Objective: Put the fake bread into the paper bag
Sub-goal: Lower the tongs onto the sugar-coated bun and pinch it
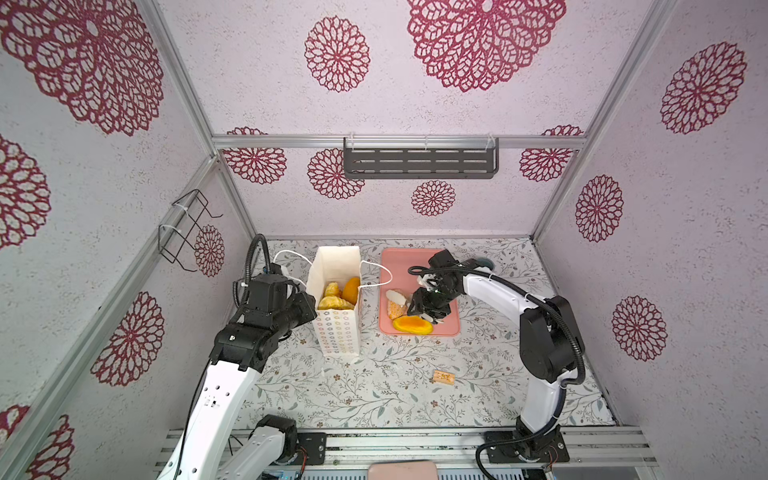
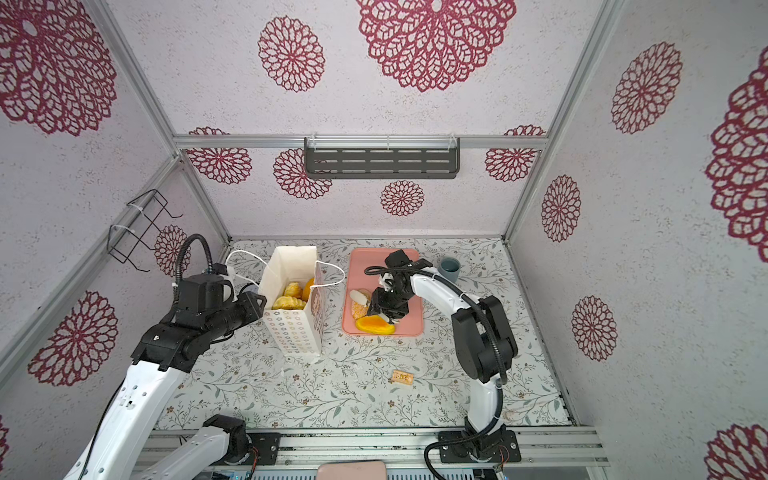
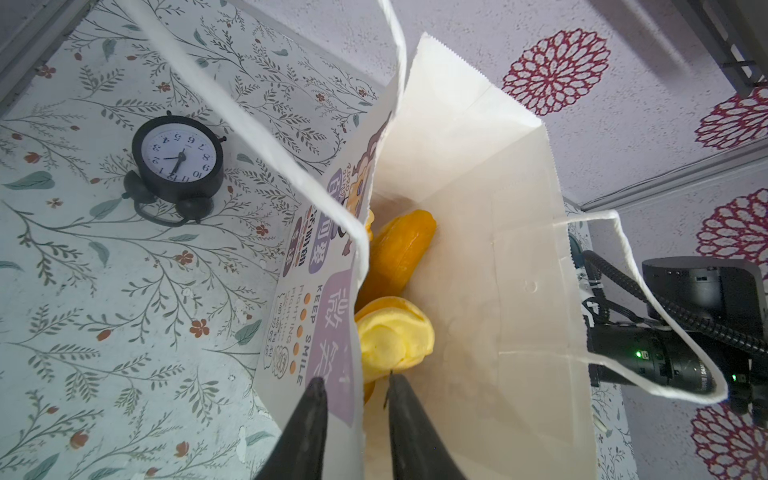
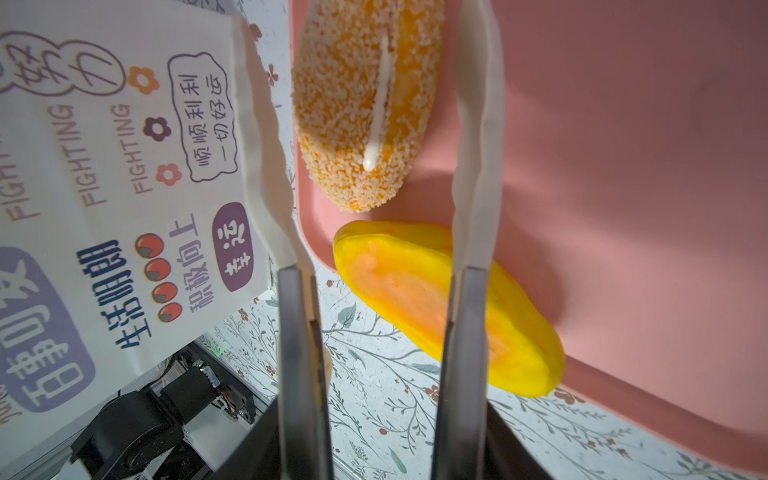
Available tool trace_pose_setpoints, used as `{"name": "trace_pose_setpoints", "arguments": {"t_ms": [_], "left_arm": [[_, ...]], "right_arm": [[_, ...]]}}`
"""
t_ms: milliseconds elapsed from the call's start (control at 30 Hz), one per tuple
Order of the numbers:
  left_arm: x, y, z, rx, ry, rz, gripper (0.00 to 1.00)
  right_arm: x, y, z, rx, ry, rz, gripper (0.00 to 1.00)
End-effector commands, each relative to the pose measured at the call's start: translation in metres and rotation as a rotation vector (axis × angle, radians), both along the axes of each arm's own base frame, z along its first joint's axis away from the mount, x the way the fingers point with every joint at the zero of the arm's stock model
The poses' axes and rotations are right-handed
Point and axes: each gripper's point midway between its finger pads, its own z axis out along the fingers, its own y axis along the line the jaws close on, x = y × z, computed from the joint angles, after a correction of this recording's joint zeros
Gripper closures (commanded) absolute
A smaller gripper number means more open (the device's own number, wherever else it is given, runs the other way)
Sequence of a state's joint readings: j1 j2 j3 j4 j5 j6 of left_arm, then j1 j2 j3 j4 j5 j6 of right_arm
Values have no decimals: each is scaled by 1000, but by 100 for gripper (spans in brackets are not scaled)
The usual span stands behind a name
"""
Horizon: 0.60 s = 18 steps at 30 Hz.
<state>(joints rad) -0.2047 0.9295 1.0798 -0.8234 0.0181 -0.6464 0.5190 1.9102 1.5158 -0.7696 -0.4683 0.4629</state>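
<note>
Enclosure interior: a tabletop [image 1: 395, 395] covered in leaf-and-sprig print carries a pink tray [image 1: 399, 266] towards the rear, a blue-grey cup [image 2: 450, 269] just beside the tray's far corner, and a small tan printed block [image 1: 444, 377] lying alone near the front. A black twin-bell alarm clock [image 3: 178, 164], seen only in the left wrist view, also stands on the print. The walls bear crimson flower medallions, with a dark slotted shelf [image 1: 419, 164] on the rear rail and a black wire rack [image 1: 187, 230] on the left rail.

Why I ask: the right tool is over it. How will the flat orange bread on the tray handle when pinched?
The flat orange bread looks glossy, possibly slippery. Low and oval, it likely won't roll. At the tray rim, it might slide off.
</note>
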Motion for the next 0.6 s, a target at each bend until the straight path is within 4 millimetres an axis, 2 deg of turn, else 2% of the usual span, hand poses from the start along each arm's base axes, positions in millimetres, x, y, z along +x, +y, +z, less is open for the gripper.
{"name": "trace_pose_setpoints", "arguments": {"t_ms": [0,333,433,567], "left_arm": [[1,-1,5,-4,-30,-11,71],[-1,0,5,-4,-34,-8,71],[-1,1,5,1,-30,-8,64],[0,1,5,7,-24,-10,61]], "right_arm": [[4,3,12,2,-30,19,48],[7,4,12,1,-33,16,60],[11,2,19,11,-56,0,66],[17,-1,38,39,-103,-21,70]]}}
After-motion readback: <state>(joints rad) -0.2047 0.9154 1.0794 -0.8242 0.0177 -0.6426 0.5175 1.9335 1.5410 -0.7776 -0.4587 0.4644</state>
